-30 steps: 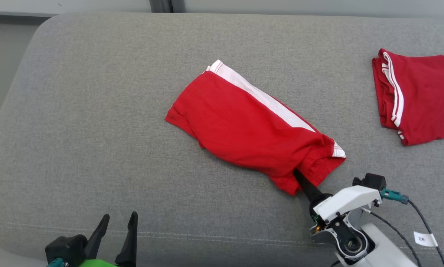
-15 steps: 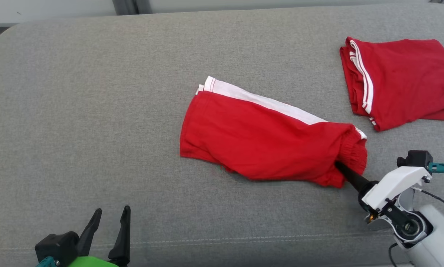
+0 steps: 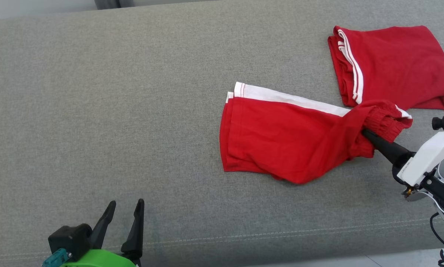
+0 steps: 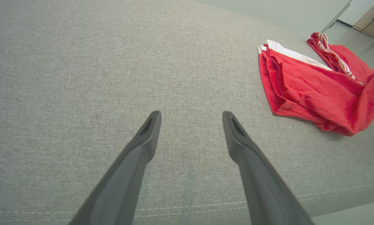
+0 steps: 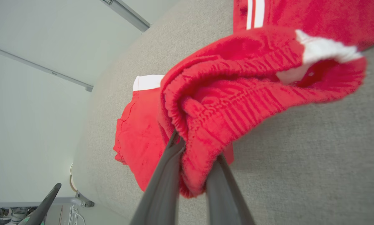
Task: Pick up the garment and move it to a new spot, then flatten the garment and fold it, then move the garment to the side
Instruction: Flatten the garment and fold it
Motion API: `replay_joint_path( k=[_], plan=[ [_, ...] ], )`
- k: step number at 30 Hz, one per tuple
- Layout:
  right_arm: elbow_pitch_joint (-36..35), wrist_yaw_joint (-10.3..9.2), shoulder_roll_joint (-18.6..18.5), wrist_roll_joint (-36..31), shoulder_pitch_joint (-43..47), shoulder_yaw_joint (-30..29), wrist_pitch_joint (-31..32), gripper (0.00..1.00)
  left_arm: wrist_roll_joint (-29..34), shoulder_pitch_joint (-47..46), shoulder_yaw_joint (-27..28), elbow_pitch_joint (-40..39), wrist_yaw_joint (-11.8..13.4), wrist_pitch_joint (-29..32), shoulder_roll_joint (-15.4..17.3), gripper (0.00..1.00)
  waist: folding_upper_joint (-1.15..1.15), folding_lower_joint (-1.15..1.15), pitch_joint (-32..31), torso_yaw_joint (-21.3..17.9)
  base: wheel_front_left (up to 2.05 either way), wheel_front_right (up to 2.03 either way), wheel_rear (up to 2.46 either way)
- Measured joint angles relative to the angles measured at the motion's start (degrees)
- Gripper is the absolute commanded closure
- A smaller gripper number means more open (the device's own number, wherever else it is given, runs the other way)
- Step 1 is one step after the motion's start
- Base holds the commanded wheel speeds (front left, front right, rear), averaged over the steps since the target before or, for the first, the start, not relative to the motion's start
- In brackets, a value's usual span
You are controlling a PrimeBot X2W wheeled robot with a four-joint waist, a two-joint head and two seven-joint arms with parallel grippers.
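Item: red shorts [image 3: 281, 144] with a white side stripe, lying mostly flat on the grey upholstered cushion [image 3: 95, 111], right of its middle. The elastic waistband [image 3: 383, 118] is bunched and raised; the leg hems rest on the surface.
Right gripper [image 3: 372, 138]: fingers clamped on that waistband, cloth pinched between them.
Second red garment [image 3: 389, 63]: folded, white-striped, just beside the waistband at the far right.
Left gripper [image 3: 126, 203]: fingers spread apart, empty, near the cushion's front edge, well apart from the shorts.
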Motion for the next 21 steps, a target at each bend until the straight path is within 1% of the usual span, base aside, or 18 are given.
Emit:
replay_joint_path(
  k=[7, 8, 12, 16, 21],
  plan=[
    [-7.8, 0.00, -6.0, -4.6, -2.6, 4.8, 7.5, 1.00, -0.2, -2.2, -0.9, 1.4, -0.5, 0.0, -1.8, 0.00, 0.00, 0.00, -0.2, 2.4, 0.00, 0.00, 0.00],
    [-8.8, 0.00, -6.9, -5.1, -3.2, 5.2, 8.8, 1.00, -0.2, -2.4, -1.0, 1.7, -0.9, -0.1, -2.0, 0.00, 0.00, 0.00, -0.2, 2.9, 0.00, 0.00, 0.00],
    [-12.5, -0.24, -9.8, -5.9, -5.8, 6.7, 13.9, 1.00, -0.5, -3.2, -2.0, 2.6, -1.5, -0.6, -3.4, 0.00, 0.00, 0.00, -0.2, 5.0, 0.00, 0.00, 0.00],
    [-15.5, -2.18, -11.5, -6.1, -7.8, 8.4, 19.1, 1.00, -0.6, -4.8, -3.5, 3.7, -2.5, -0.8, -4.8, 0.00, 0.00, 0.00, -0.2, 7.6, 0.00, 0.00, 0.00],
    [-17.9, -5.24, -11.5, -5.9, -9.4, 9.5, 24.2, 1.00, -0.7, -6.5, -5.0, 5.2, -3.5, -1.4, -6.5, 0.00, 0.00, 0.00, 0.0, 11.3, 0.00, 0.00, 0.00]
  ],
)
